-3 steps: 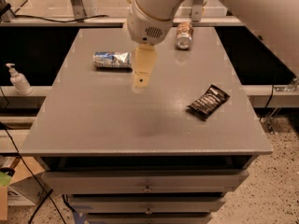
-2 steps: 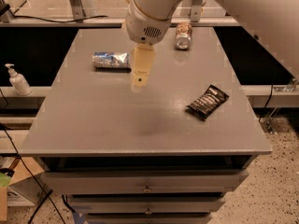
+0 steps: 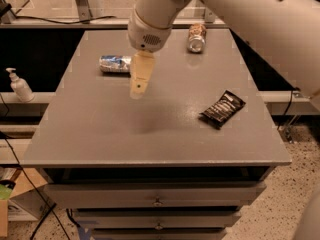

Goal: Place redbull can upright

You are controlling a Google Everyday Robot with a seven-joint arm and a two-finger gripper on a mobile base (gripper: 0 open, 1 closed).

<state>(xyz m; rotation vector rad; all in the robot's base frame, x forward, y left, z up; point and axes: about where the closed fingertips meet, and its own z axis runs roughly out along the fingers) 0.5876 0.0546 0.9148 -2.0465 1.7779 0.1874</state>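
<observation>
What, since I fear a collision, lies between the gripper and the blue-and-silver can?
Nothing. In the camera view the gripper hangs above the table just beside the can lying on its side, with only bare surface between them.

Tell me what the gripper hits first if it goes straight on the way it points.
The gripper points down, so it would probably meet the bare table first, just right of the redbull can lying on its side, and not the can itself. Depth is hard to judge.

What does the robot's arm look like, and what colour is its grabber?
The arm is fat, round and white, with a patch of little dots near its wrist. The gripper is pale yellowish-tan, flat and narrow, over the grey table beside the redbull can.
</observation>
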